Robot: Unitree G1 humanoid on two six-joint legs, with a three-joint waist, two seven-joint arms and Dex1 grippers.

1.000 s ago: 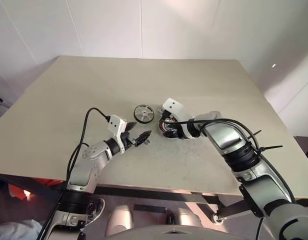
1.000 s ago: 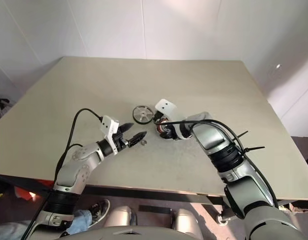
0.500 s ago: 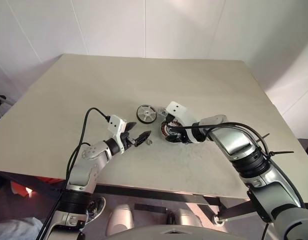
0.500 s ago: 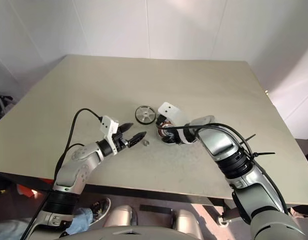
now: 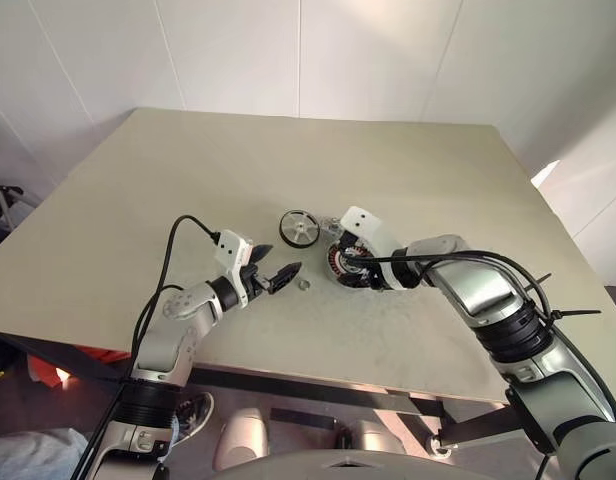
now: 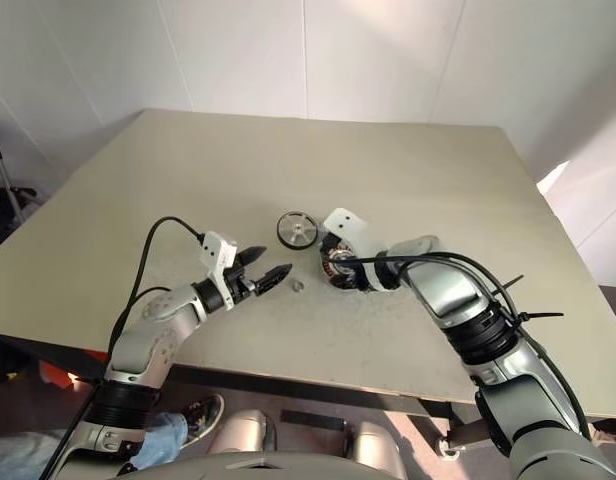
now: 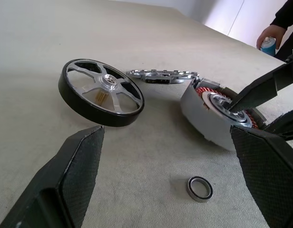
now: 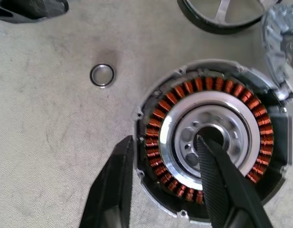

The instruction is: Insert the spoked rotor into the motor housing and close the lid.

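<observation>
The spoked rotor (image 5: pixel 300 227), black-rimmed with silver spokes, lies flat on the table left of the motor housing (image 5: pixel 346 265). The housing's copper windings (image 8: pixel 158 118) ring a pale centre. My right gripper (image 8: pixel 165 139) is open astride the housing's wall. One finger (image 8: pixel 218 180) reaches into the centre hole and the other (image 8: pixel 113 185) stands just outside the rim. The lid (image 7: pixel 163 76) lies flat behind the rotor and housing. My left gripper (image 5: pixel 280 264) hangs open, level above the table, pointing at the rotor (image 7: pixel 101 92) and the housing (image 7: pixel 203 118). It holds nothing.
A tiny metal ring (image 5: pixel 302 284) lies on the beige table (image 5: pixel 388 160) between the two grippers. Beyond the table, a person's hand (image 7: pixel 268 40) holds a small can. The table's near edge runs under both arms.
The whole picture has shifted with the camera. The right hand has drawn back slightly at the housing. The left arm, rotor and ring have kept their places.
</observation>
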